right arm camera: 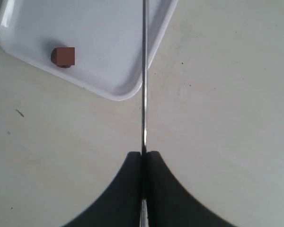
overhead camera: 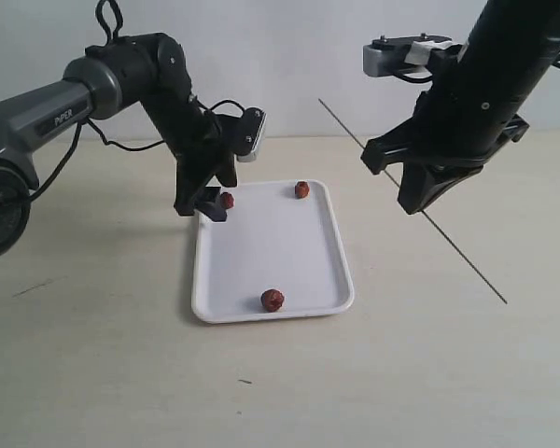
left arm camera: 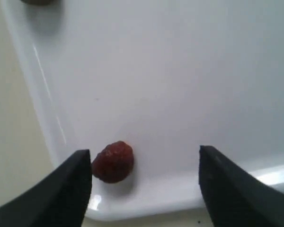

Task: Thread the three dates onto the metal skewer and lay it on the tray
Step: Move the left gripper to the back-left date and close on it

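Reddish-brown and wrinkled, the corner date (left arm camera: 113, 161) lies in the far left corner of the white tray (overhead camera: 271, 247). A second date (overhead camera: 301, 189) sits near the far right corner and a third date (overhead camera: 273, 300) by the near rim, all well apart. The left gripper (left arm camera: 144, 158) hangs low over the corner date, jaws wide apart, with the fruit between them just beside one finger. The right gripper (right arm camera: 143, 156) is clamped tight on the thin metal skewer (right arm camera: 143, 71), which slants to the right of the tray over the pale table (overhead camera: 429, 373).

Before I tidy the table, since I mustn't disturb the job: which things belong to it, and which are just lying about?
Job: tray, metal skewer, far-left date, far-right date, near date.
Lying about: small dark fleck on the table.
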You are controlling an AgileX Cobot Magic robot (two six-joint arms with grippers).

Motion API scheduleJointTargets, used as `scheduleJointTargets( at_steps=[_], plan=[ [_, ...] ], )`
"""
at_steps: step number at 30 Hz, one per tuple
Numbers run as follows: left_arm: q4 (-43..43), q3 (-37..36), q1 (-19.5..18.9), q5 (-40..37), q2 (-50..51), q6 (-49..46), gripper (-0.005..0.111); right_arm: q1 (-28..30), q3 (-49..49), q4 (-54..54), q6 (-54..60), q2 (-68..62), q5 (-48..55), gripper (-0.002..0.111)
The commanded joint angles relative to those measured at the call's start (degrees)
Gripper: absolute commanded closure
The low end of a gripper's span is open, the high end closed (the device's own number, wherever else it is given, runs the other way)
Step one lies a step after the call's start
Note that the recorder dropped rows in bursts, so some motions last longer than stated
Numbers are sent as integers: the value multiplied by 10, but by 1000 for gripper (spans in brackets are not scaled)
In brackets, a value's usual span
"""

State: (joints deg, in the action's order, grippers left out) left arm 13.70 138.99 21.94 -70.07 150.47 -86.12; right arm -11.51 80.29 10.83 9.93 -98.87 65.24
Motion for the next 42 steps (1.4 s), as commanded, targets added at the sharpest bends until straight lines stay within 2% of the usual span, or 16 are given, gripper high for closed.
scheduleJointTargets(
  at_steps=[1,12,24,42],
  plan=[
    [4,2,3,20,11,-8,43,2,-1,9,3,-13,-1,108],
    [0,2,3,94,21,-7,43,2,-1,9,11,-31,-9,108],
    [-27,2,3,76,21,11,43,2,-1,8,12,-31,-12,108],
    [-11,2,12,52,27,-2,44,2,-1,8,16,-31,-8,108]
  ],
)
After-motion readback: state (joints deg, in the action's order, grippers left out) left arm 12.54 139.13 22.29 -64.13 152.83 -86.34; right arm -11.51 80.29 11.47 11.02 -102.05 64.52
